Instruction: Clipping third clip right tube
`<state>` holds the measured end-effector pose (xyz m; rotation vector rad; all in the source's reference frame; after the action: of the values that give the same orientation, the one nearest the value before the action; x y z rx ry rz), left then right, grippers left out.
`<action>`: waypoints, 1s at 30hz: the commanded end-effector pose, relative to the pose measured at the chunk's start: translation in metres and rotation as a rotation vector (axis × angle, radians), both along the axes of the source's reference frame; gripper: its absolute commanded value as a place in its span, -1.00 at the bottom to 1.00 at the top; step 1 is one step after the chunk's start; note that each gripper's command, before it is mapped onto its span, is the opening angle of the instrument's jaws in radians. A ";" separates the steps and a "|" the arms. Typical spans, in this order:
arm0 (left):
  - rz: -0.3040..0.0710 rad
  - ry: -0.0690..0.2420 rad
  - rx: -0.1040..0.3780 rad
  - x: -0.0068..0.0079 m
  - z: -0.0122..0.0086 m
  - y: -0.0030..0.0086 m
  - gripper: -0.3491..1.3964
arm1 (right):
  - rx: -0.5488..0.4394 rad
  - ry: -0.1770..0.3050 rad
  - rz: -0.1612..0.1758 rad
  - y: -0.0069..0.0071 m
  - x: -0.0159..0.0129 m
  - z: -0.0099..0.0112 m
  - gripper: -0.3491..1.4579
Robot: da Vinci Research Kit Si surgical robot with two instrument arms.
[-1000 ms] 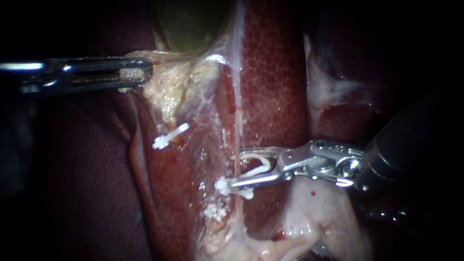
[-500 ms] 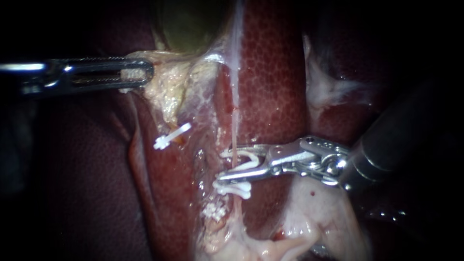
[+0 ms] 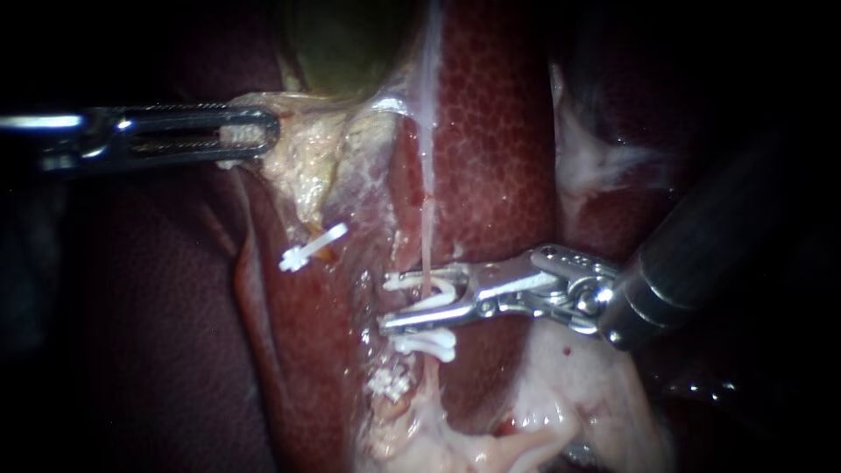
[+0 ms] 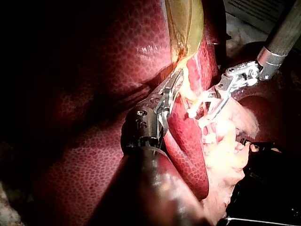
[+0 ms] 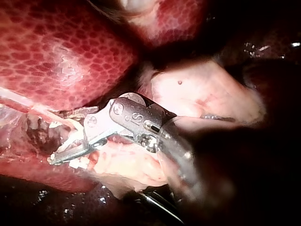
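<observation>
A thin pale tube (image 3: pixel 427 236), the right one, runs down over the liver (image 3: pixel 499 149). My right instrument (image 3: pixel 412 302) comes in from the right, its jaws holding an open white clip (image 3: pixel 422 282) that straddles this tube. Just below on the same tube sits a closed white clip (image 3: pixel 429 344), and further down a white clump (image 3: pixel 391 383). Another white clip (image 3: pixel 311 247) sits on the left tube. My left instrument (image 3: pixel 250 131) is shut on pale tissue under the gallbladder (image 3: pixel 342 44) and holds it leftward. In the right wrist view the clip-bearing jaws (image 5: pixel 66 149) reach the tube (image 5: pixel 33 109).
Pale fatty tissue (image 3: pixel 578 385) lies under my right instrument's shaft. Dark liver surface (image 3: pixel 158 333) fills the left side. In the left wrist view my left instrument (image 4: pixel 175 82) grips beside the gallbladder (image 4: pixel 186 19), and my right instrument (image 4: pixel 211 101) lies across from it.
My right instrument has slid leftward, so the open clip that was beside the tube now straddles it. The left instrument has stayed put.
</observation>
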<state>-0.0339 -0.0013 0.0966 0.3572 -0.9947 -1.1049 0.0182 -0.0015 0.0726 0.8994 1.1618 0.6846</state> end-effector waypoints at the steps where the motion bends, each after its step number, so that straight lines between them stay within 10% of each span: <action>1: 0.000 0.000 0.000 0.0000 0.0000 0.0000 -1.00 | 0.005 -0.002 0.002 0.0000 -0.0001 0.0000 -0.22; 30: 0.000 0.000 0.000 0.0000 -0.0001 0.0000 -1.00 | 0.081 -0.008 0.005 0.0005 -0.0022 0.0005 -1.00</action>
<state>-0.0339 -0.0014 0.0965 0.3567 -0.9944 -1.1058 0.0161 -0.0009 0.0731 0.9612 1.1380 0.7441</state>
